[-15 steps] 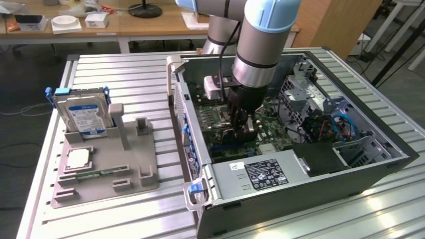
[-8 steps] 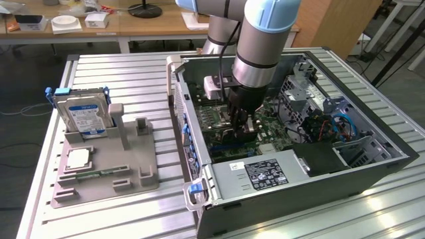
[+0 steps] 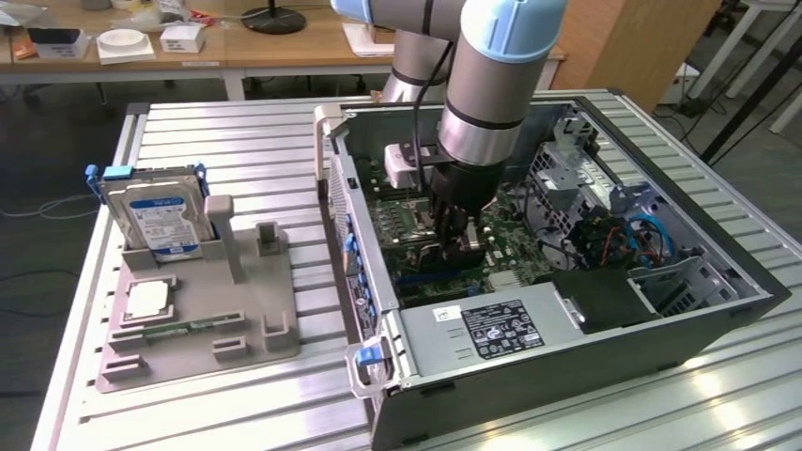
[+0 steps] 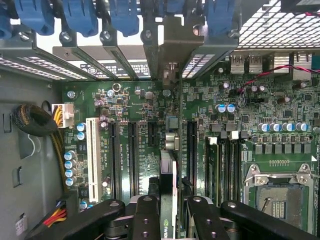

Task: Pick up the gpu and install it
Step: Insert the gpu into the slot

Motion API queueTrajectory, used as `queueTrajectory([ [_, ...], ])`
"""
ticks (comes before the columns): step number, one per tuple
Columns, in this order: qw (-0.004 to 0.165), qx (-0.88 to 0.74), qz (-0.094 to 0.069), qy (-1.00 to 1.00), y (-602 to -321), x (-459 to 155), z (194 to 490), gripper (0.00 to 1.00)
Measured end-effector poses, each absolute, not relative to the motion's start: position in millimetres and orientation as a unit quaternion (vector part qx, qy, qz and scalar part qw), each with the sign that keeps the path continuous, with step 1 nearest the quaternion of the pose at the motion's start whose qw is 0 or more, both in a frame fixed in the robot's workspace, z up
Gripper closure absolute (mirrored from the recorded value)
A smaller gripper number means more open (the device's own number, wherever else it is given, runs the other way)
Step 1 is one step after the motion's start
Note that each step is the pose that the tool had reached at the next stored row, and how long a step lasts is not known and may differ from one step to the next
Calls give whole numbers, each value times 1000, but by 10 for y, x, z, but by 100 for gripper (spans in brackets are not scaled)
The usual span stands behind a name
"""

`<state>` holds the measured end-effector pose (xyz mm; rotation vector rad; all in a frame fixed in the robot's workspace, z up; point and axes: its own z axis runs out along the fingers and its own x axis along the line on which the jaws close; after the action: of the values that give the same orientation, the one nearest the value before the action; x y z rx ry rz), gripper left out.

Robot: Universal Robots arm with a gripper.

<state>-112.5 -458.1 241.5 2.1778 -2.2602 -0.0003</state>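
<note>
Verify that the gripper (image 4: 170,216) is clamped on the gpu (image 4: 168,175), held edge-on, long axis parallel to the motherboard slots (image 4: 133,155).

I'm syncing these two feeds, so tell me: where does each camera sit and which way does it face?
Exterior view: off the arm, high up, looking down into the open dark metal computer case; the grey-and-blue arm shows.
Wrist view: on the wrist, looking down the black gripper at the thin dark gpu card it clamps.
Shared: the green motherboard.
</note>
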Motion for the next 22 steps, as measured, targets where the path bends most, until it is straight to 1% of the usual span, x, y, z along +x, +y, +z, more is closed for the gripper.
queueTrajectory([
  [22,2,694,1,-720,-4563,-1126,2471,74],
])
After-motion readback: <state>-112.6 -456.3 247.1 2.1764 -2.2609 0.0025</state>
